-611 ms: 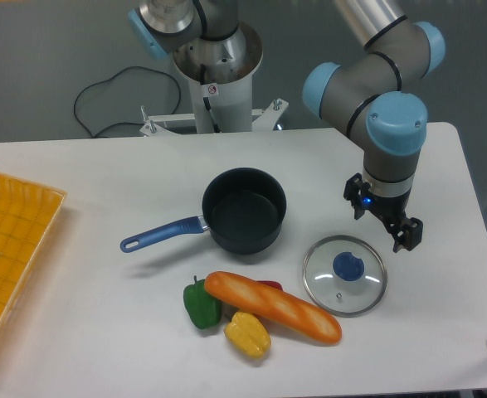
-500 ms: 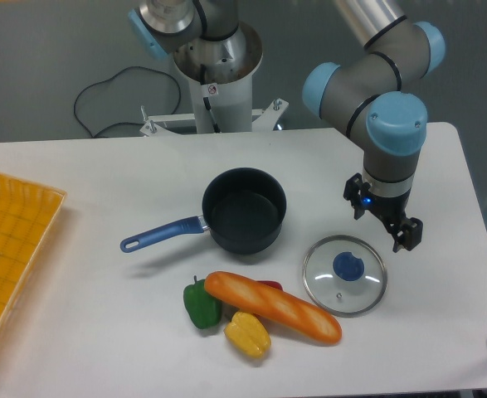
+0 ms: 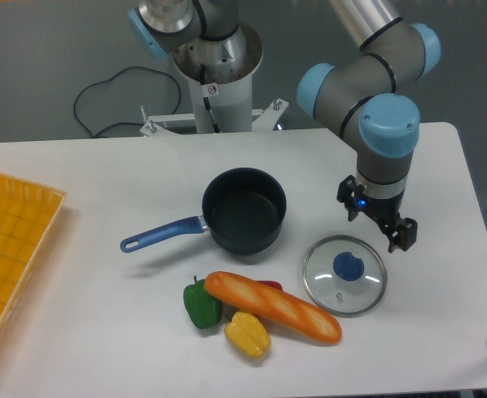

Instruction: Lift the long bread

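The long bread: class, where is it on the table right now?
The long bread lies near the table's front edge, left of the glass lid, resting across the peppers.

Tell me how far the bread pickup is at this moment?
Nothing looks done yet: the bread lies on the table, against the peppers. The gripper holds nothing and is above the lid's far edge. Left: reach the bread, grasp it, lift it.
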Action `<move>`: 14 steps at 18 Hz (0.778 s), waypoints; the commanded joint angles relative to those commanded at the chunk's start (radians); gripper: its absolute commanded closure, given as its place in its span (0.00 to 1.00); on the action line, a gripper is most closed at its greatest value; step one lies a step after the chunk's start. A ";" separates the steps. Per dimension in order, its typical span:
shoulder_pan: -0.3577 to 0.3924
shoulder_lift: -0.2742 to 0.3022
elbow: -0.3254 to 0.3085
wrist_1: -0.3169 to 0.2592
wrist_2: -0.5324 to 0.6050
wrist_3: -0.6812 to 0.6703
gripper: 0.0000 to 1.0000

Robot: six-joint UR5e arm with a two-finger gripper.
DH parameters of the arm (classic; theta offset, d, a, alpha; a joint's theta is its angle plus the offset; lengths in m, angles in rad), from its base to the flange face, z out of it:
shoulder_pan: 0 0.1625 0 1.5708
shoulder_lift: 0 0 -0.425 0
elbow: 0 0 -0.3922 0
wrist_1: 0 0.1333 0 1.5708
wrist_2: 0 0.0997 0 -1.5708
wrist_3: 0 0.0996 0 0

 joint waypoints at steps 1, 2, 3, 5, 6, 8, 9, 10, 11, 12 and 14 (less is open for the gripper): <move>-0.012 0.005 -0.002 -0.002 0.002 -0.003 0.00; -0.024 0.008 -0.008 0.000 0.002 -0.006 0.00; -0.031 0.009 -0.011 0.000 0.003 -0.012 0.00; -0.047 0.011 -0.012 0.005 -0.001 -0.046 0.00; -0.057 0.011 -0.012 0.006 -0.001 -0.090 0.00; -0.074 0.009 -0.012 0.011 -0.005 -0.182 0.00; -0.080 0.006 -0.005 0.011 -0.006 -0.187 0.00; -0.084 0.000 -0.002 0.014 -0.009 -0.181 0.00; -0.092 -0.012 -0.003 0.017 -0.011 -0.164 0.00; -0.109 -0.021 0.003 0.038 -0.009 -0.157 0.00; -0.123 -0.032 0.003 0.081 -0.009 -0.149 0.00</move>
